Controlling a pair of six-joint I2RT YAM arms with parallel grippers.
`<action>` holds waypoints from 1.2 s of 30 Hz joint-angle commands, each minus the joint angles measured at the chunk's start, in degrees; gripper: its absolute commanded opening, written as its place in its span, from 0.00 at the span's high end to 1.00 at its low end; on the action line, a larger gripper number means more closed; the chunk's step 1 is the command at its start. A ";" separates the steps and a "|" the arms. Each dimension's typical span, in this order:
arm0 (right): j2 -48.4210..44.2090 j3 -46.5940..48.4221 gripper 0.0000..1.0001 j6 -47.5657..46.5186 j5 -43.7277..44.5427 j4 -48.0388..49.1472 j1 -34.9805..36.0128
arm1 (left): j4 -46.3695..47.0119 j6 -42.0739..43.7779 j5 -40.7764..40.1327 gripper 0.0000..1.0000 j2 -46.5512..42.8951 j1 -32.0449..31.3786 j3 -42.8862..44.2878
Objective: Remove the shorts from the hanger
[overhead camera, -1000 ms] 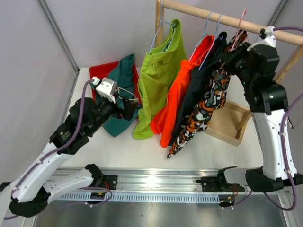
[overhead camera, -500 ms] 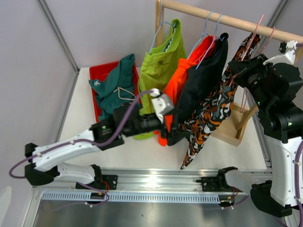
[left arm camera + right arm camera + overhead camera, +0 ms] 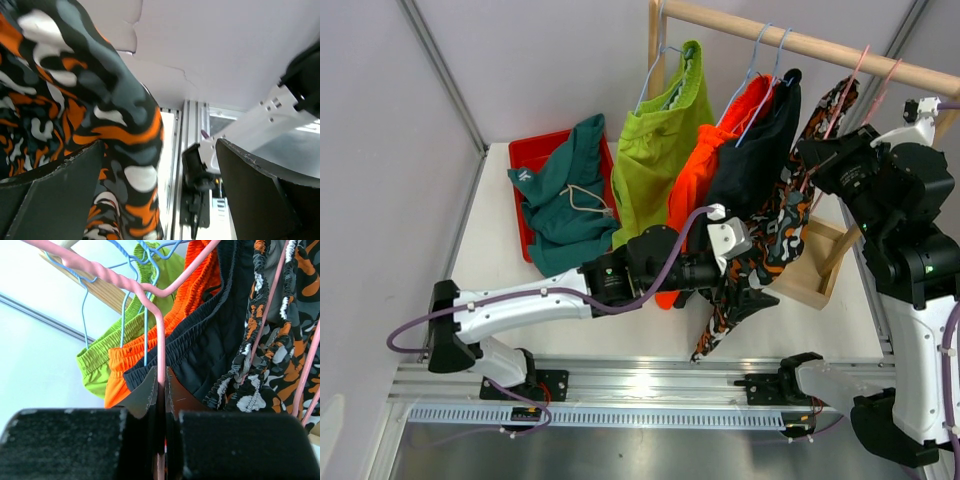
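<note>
My right tool [image 3: 161, 387] is pinched closed on the pink hanger [image 3: 100, 271]. My left tool [image 3: 160, 145] gapes wide, gripping nothing, with the camouflage shorts [image 3: 775, 220] hanging between its fingers [image 3: 50, 200] above the right edge of the surface [image 3: 490, 230]. I'd close low on the fabric, then pull down steadily.

top view down on table [image 3: 640, 335], wrist views close, roughly level, sharing camouflage shorts [image 3: 125, 125]
</note>
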 commanded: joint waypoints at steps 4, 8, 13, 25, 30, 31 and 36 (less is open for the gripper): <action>-3.00 -0.29 1.00 1.79 -2.28 3.93 0.35 | 6.95 0.64 -2.14 0.01 3.87 -0.23 3.47; -3.10 0.85 1.00 2.05 -3.68 3.23 0.27 | 7.66 0.55 -2.40 0.07 6.42 -0.23 5.04; -3.27 1.38 1.00 2.76 -5.09 3.05 0.35 | 8.09 0.55 -4.94 0.56 7.75 -0.31 5.14; -2.22 2.52 1.00 1.53 -2.81 2.96 0.26 | 6.52 1.34 -15.92 1.00 -5.95 -7.51 -9.27; -0.55 5.25 1.00 -0.93 -0.44 1.74 0.09 | 7.56 -0.67 -23.83 1.00 -12.37 -17.08 -20.25; -0.37 5.86 1.00 -1.02 -0.35 1.73 0.00 | 8.00 -1.64 -24.28 1.00 -12.64 -17.97 -21.48; -0.19 6.22 1.00 -0.67 -0.08 1.29 -0.17 | 11.61 -6.21 -25.52 1.00 -11.24 -20.88 -27.21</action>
